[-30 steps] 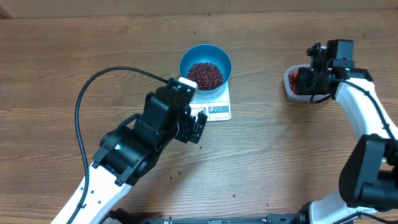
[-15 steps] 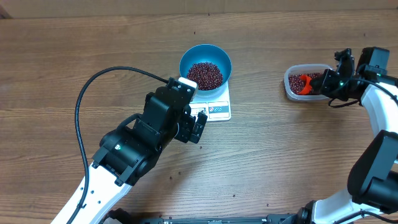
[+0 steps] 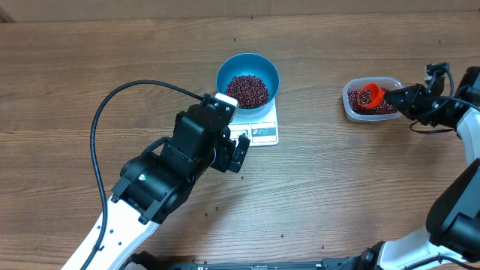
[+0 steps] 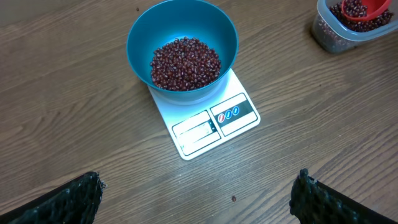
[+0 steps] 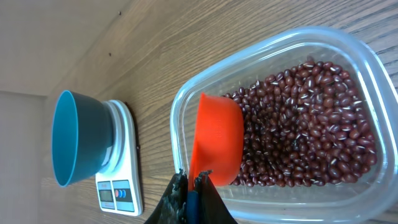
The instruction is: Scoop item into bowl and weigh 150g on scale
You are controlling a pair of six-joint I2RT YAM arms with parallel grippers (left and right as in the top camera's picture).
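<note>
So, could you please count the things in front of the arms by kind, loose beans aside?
bowl: 1
scale: 1
tub: 1
scoop: 1
Total: 4

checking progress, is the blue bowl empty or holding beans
Partly full: beans cover the bottom of the blue bowl; its upper wall is bare.
</note>
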